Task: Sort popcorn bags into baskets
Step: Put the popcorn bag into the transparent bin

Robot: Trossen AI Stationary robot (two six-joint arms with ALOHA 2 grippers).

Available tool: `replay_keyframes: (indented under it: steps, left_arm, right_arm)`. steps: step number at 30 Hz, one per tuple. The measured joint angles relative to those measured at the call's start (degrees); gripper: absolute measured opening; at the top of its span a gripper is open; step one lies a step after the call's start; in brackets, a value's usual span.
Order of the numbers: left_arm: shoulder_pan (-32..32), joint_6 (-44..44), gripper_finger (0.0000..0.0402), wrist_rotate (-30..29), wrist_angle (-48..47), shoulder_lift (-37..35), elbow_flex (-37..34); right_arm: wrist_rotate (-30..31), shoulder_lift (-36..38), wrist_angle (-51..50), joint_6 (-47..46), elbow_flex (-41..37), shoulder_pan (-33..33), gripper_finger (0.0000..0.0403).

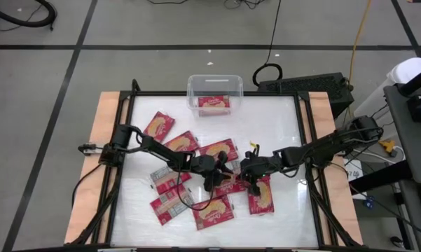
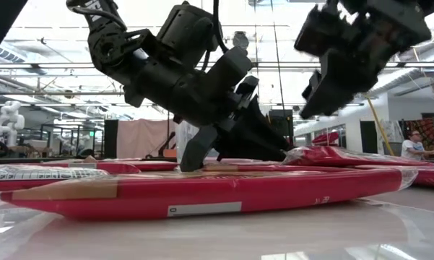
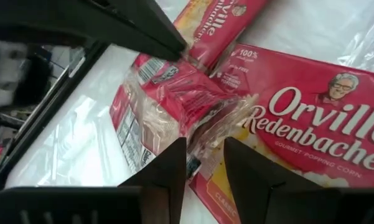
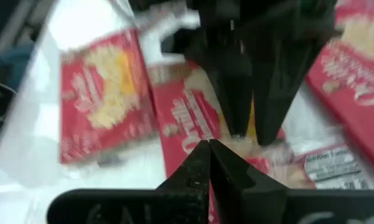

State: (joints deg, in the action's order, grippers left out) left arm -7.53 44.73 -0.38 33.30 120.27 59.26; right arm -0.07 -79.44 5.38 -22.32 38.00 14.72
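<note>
Nearest the front edge of the white bench, two popcorn bags lie flat, one label-up at the left, one picture-up beside it. Just behind them, at mid-bench, the left jaws stand narrowly apart, straddling the crumpled clear wrapper edge of a label-up packet that lies partly on a picture-up Orville Redenbacher bag. Whether they pinch it I cannot tell. The right jaws hang just to the right, fully shut and empty, above the same cluster. Farther back lie more red bags. At the far edge, the clear basket holds one bag.
</note>
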Motion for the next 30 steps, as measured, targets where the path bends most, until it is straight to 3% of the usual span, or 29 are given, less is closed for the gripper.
replay_keyframes:
  steps: [9, 17, 22, 30]
  left_arm:
    - [1.56, 3.68, 0.0083, 1.04, -13.63, 0.58, 6.43]
    - [1.41, 6.13, 0.016, -4.74, -32.87, 0.11, 17.17]
    - [1.94, 10.84, 0.0187, -4.42, -35.3, 0.07, 19.64]
    - [5.12, 14.35, 0.0169, -1.13, -37.71, 2.13, 19.72]
  right_arm:
    - [6.23, 9.15, -3.59, -2.52, 0.14, 3.42, 0.0]
    - [9.35, 9.69, -8.04, -5.68, 0.09, 6.76, 0.0]
    - [10.77, 9.71, -10.12, -6.25, 0.09, 7.5, 0.0]
    - [10.6, 9.67, -14.12, -10.04, 0.07, 8.49, 0.0]
